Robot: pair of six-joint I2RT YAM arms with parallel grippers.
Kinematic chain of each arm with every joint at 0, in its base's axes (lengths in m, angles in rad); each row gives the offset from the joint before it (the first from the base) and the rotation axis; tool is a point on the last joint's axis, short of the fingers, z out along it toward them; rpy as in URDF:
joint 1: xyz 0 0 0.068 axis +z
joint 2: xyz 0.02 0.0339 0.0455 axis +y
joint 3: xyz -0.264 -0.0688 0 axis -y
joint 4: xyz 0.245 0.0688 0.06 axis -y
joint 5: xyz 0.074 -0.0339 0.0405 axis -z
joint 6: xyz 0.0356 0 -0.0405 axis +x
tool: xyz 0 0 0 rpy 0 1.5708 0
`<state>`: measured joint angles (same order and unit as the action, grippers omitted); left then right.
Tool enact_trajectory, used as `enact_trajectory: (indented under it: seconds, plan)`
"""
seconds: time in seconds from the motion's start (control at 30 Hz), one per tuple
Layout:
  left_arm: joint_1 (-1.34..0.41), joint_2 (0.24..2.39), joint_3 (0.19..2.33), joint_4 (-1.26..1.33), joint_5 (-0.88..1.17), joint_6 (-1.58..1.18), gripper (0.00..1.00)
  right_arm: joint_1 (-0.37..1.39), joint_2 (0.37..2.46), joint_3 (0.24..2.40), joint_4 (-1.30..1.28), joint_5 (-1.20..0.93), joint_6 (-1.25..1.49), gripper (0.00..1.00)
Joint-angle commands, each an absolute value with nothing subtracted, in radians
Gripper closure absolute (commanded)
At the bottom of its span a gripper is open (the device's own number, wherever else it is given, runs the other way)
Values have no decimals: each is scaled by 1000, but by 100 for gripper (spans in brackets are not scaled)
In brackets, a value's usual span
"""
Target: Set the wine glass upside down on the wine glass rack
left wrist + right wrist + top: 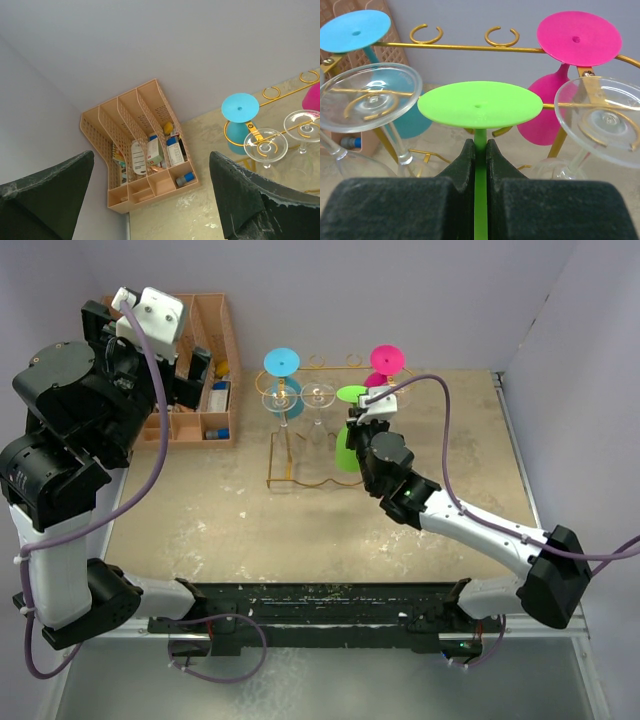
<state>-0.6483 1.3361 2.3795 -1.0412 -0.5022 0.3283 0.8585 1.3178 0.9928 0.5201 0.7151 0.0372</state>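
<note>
Beige table (250, 540): right gripper (480, 150) pinches the green wine glass (480, 104) stem, foot-up, ready to hang on the rack (462, 47); left gripper (150, 195) gapes empty.

Green wine glass (480, 104) matt plastic; wine glass rack (460, 48) glossy golden wire.

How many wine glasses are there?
5. In the right wrist view: blue plastic glass top left, pink plastic one top right, clear glasses left and right, all on the golden wire rack; green plastic one in the middle, stem in the right gripper. More may be hidden.
</note>
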Motion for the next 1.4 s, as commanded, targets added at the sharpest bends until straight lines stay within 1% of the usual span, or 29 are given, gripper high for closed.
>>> enact_trajectory:
  seconds: [0.0,0.4,0.5,0.53,0.63,0.9,1.07,1.2,1.3,1.37]
  plan:
    - [-643,1325,2377,-1028,-496,313,1,857,1314,1030,560,730,55,100]
    - [-641,1326,2376,-1032,-484,310,1,857,1334,1039,561,739,30,100]
    - [-641,1324,2375,-1034,-481,310,1,857,1332,1032,563,733,36,85]
    - [-640,1325,2375,-1035,-480,309,1,857,1329,1029,564,731,38,82]
    - [-639,1324,2375,-1036,-474,308,1,858,1316,1018,556,727,45,79]
    - [-635,1324,2375,-1041,-464,307,1,857,1271,971,504,714,86,76]
    - [-632,1322,2355,-1046,-440,311,1,857,1232,961,420,685,115,60]
    - [-632,1300,2279,-1032,-433,299,1,857,1181,940,346,650,137,52]
    - [-626,1277,2216,-1017,-454,301,1,857,1127,908,315,610,150,44]
    - [-615,1267,2181,-998,-476,305,1,857,1092,893,289,579,163,41]
